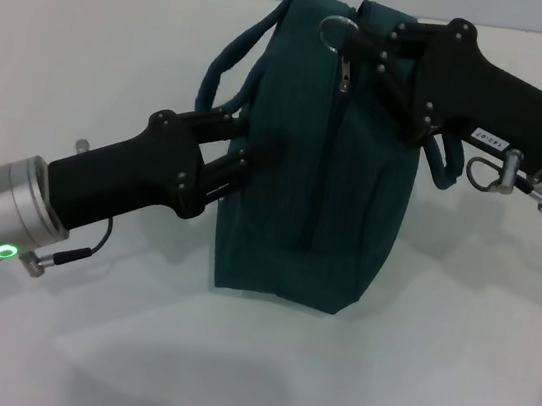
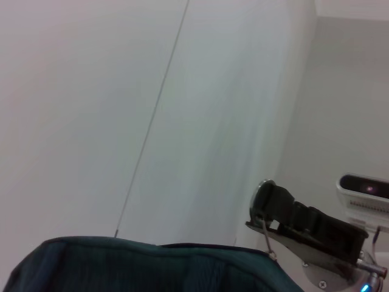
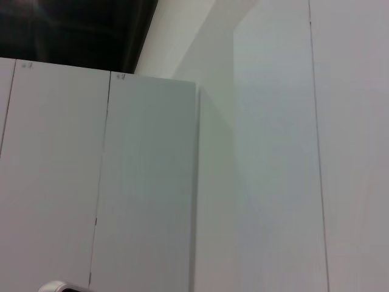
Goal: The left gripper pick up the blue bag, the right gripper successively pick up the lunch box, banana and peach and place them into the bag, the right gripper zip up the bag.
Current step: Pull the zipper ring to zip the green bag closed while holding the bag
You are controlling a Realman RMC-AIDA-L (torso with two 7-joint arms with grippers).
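Standing upright mid-table: blue bag (image 1: 321,170), zip line running top to bottom. Closing on its left side w/ left gripper (image 1: 239,163), not yet clamped on fabric. Gripping ring zip-pull (image 1: 333,32) at far top w/ right gripper (image 1: 367,43), approaching from right.

White cabinet doors (image 3: 146,182), dark ceiling (image 3: 73,30)

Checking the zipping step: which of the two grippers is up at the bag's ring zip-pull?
The right gripper, at the top of the blue bag by the ring zip-pull. The left gripper sits lower, against the bag's side.
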